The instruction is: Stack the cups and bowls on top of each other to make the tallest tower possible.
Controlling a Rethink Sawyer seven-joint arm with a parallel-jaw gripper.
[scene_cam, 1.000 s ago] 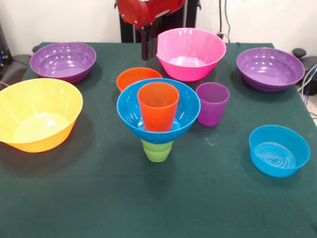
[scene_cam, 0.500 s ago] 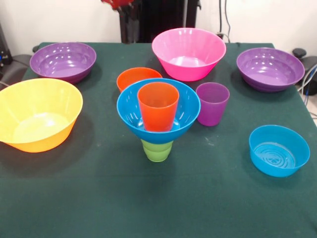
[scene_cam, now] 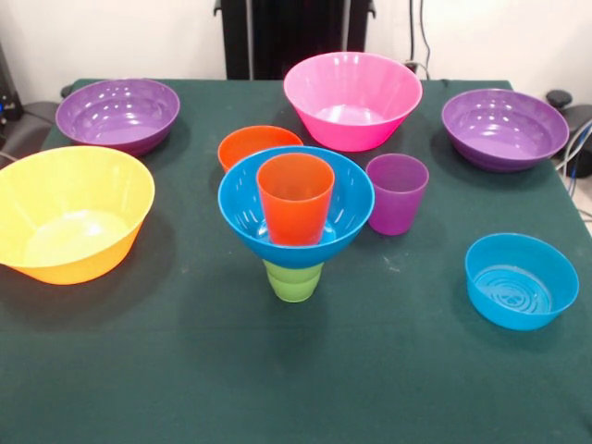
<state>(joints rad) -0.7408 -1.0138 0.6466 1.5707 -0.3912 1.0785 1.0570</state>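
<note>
The tower stands mid-table: a green cup (scene_cam: 294, 280) at the bottom carries the medium blue bowl (scene_cam: 239, 211), and an orange cup (scene_cam: 296, 199) stands upright inside that bowl. Just behind the tower, a small orange bowl (scene_cam: 252, 144) rests on the table. A purple cup (scene_cam: 397, 193) stands to its right. Around them lie a large yellow-orange bowl (scene_cam: 69, 213) at the left, a pink bowl (scene_cam: 352, 100) at the back, two purple bowls (scene_cam: 118, 113) (scene_cam: 504, 128), and a small blue bowl (scene_cam: 521, 280) at the right. The gripper is out of view.
The dark green table (scene_cam: 185, 370) runs to the picture's bottom edge. The black pedestal (scene_cam: 296, 37) stands behind the pink bowl. Cables (scene_cam: 578, 148) hang at the table's right edge.
The red arm and its gripper, above the small orange bowl a second ago, rose and swung left out of the picture. No cup or bowl moved.
</note>
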